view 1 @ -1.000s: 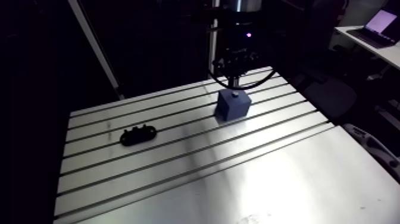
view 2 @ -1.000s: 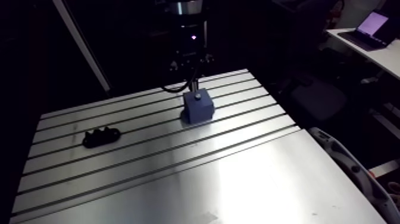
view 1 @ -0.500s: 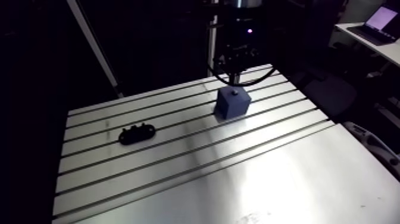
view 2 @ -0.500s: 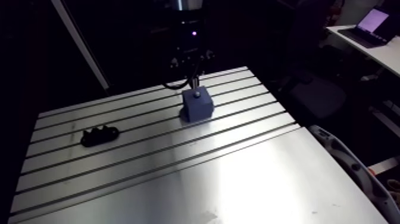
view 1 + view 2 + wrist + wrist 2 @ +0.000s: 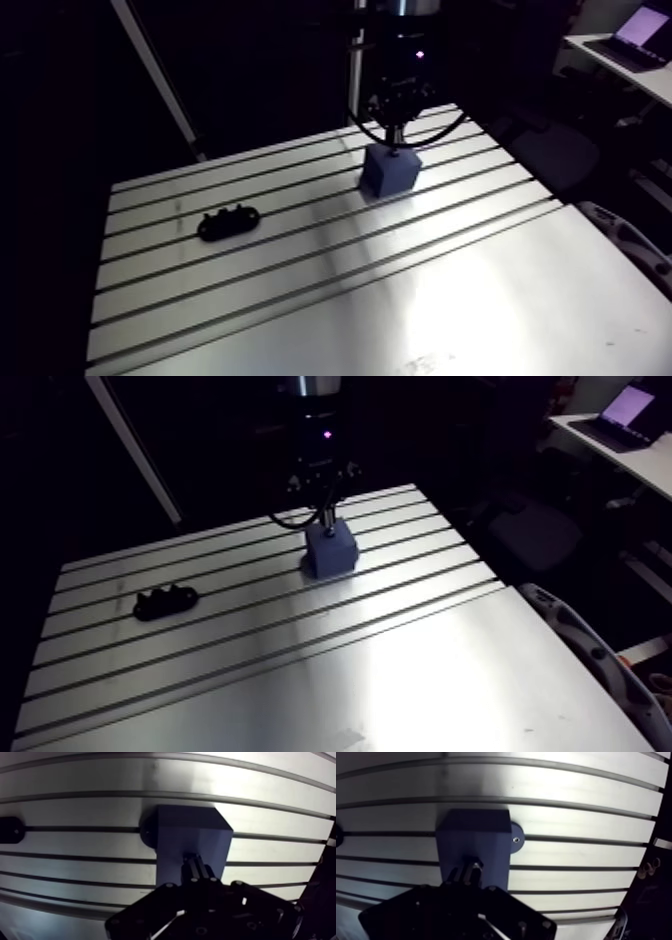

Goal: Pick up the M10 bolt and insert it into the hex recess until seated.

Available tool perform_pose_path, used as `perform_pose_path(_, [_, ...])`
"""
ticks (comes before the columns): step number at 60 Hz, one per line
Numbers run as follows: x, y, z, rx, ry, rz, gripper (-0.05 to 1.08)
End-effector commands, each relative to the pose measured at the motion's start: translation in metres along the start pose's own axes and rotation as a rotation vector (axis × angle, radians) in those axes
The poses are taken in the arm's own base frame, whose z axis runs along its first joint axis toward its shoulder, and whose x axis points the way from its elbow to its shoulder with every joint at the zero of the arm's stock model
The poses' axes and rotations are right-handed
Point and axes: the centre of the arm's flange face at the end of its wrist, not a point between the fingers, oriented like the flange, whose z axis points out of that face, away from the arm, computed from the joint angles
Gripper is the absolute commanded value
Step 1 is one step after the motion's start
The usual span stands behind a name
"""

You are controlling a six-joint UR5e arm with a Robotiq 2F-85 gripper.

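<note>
The M10 bolt is seen only as a short pale stub pinched between the jaws, which are drawn close together around it, directly over the top face of the blue block. The hex recess is hidden beneath the jaws, so seating cannot be confirmed. The insertion step is judged to be in hand. A straight, aligned downward push is called for next, followed by release. One bolt, one blue block with two round foot tabs, and one black lobed part are counted on the slotted tabletop.
</note>
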Motion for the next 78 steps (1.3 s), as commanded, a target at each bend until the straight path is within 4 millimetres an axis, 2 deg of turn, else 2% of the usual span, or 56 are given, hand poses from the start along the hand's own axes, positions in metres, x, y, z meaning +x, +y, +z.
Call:
perform_pose_path(1, [-0.001,0.001,0.003,0.001,-0.004,0.002,1.05])
perform_pose_path(78, [0.002,0.002,0.014,0.007,-0.017,-0.004,1.05])
